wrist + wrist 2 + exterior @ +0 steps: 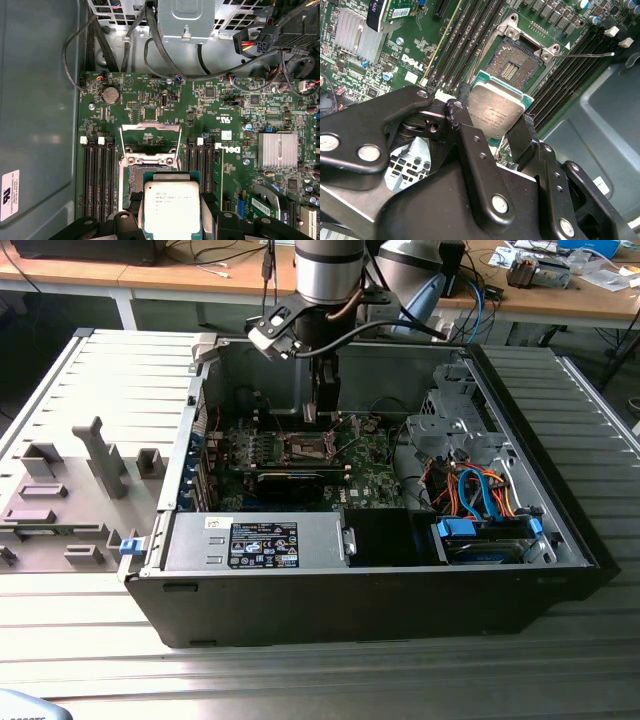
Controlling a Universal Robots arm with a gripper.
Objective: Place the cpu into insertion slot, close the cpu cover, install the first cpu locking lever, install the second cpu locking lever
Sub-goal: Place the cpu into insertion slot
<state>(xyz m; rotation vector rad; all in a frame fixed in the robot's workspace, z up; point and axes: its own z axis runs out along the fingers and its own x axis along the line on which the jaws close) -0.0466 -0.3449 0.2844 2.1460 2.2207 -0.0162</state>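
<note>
Over the middle of the green motherboard (220,105), inside the open computer case (400,610): fingers (470,135) of gripper (495,114) narrowed to chip width, clamping cpu (496,107) by opposite edges. Insertion slot (515,62) bare, near the chip; cpu cover (150,128) raised. Handling: keep chip level, square its edges to the socket, lower without sliding.

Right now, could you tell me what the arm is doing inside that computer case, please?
The gripper is shut on the cpu, holding it above the green circuit board, close to the insertion slot. The slot is bare, so the chip is not yet seated. The cpu cover stands open.
</note>
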